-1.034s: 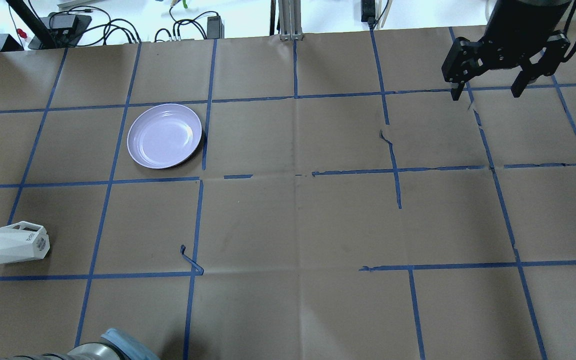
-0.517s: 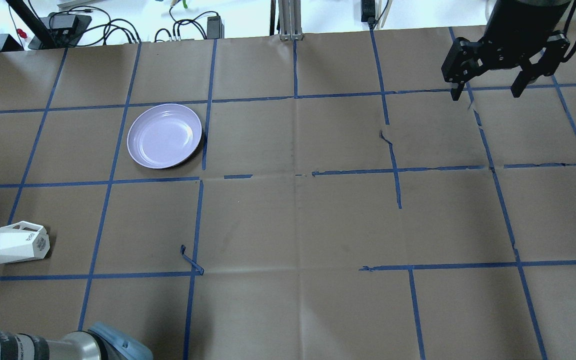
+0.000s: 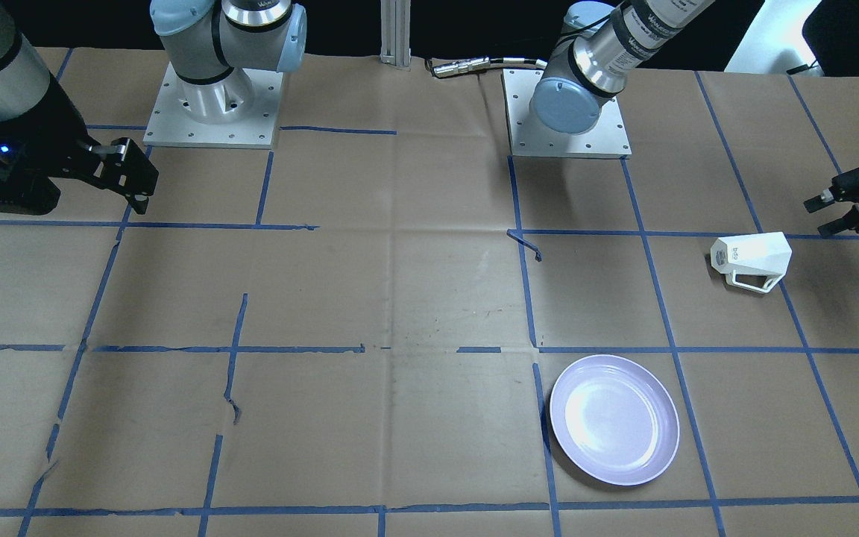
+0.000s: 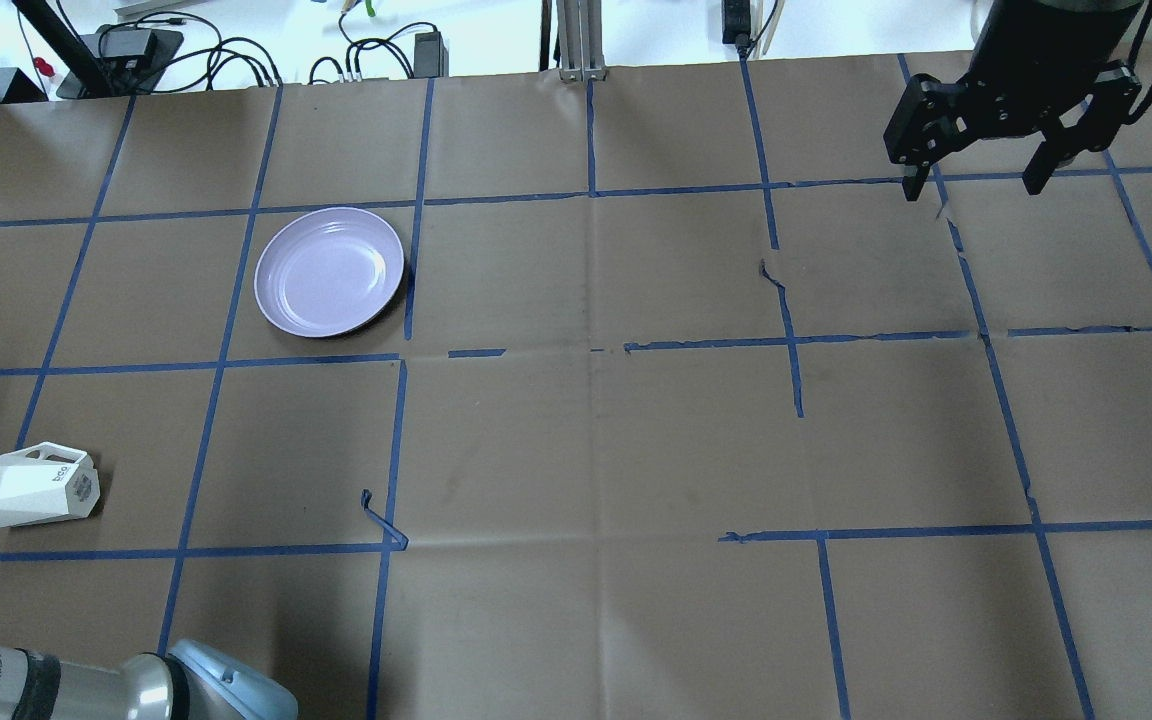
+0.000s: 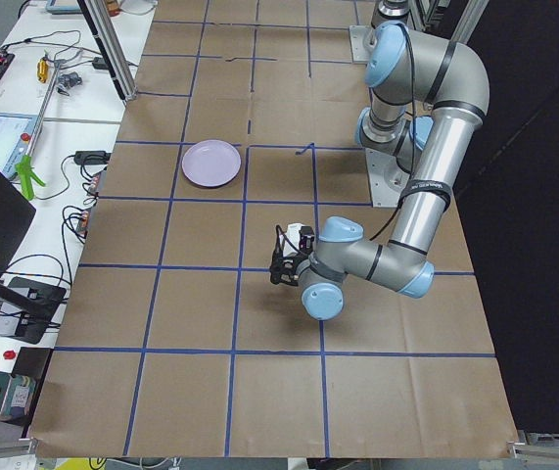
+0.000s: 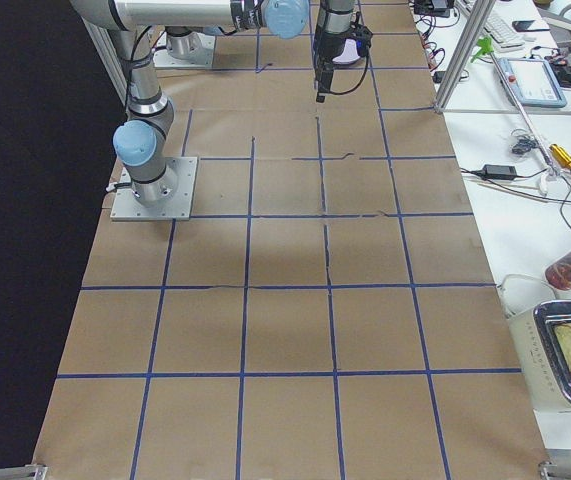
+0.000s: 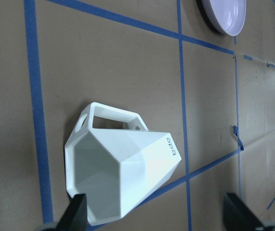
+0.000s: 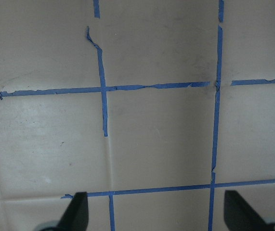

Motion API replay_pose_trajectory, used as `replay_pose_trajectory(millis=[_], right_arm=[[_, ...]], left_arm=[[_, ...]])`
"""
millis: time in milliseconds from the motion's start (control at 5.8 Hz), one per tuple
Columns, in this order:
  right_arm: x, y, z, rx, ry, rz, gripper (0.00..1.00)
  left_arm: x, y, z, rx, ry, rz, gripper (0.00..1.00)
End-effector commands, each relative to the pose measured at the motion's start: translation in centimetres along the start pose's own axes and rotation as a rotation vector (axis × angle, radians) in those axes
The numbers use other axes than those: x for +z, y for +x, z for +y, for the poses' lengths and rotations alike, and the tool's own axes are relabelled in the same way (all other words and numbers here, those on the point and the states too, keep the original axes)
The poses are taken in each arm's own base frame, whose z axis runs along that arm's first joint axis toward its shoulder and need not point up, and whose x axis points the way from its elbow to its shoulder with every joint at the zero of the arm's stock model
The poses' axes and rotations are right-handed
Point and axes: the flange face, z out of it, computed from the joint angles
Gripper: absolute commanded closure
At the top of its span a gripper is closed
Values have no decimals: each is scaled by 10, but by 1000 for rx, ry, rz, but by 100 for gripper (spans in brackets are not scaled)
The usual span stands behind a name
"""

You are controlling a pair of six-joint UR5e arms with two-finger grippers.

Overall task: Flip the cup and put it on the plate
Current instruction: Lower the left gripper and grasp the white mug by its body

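Note:
The white faceted cup (image 4: 31,487) lies on its side near the table's left edge, its lettered base toward the table's middle. It also shows in the front view (image 3: 751,259) and the left wrist view (image 7: 123,171), open mouth toward the camera, handle on the side away from the robot. My left gripper (image 3: 826,215) is open and empty, a short way beyond the cup's mouth; its fingertips (image 7: 77,214) straddle the cup's line. The lavender plate (image 4: 329,271) sits empty farther out, also in the front view (image 3: 614,419). My right gripper (image 4: 973,187) is open and empty at the far right.
Brown paper with a blue tape grid covers the table. A loose curl of tape (image 4: 381,520) sticks up to the right of the cup, nearer than the plate. My left arm's elbow (image 4: 216,685) lies at the near left edge. Cables and gear (image 4: 136,45) lie beyond the far edge.
My left arm's elbow has slid further into the bottom left corner of the overhead view. The cup, the plate and the right gripper have stayed put.

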Motion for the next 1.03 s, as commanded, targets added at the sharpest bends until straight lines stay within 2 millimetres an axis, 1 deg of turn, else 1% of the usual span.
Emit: replay_pose_trajectory(millis=[0,345,517,690,862], right_arm=[[0,0,0,0,-1,0,0],[0,0,0,0,-1,0,0],[0,0,0,0,-1,0,0],[0,0,0,0,-1,0,0],[0,0,0,0,-1,0,0]], left_arm=[[34,-35,8,-17,20,139,1],[57,-34,12,-90,47,313,1],[63,-40,14,-73,53,335,1],[64,-41,13,-68,60,337,11],[57,-42,11,-63,63,323,36]])
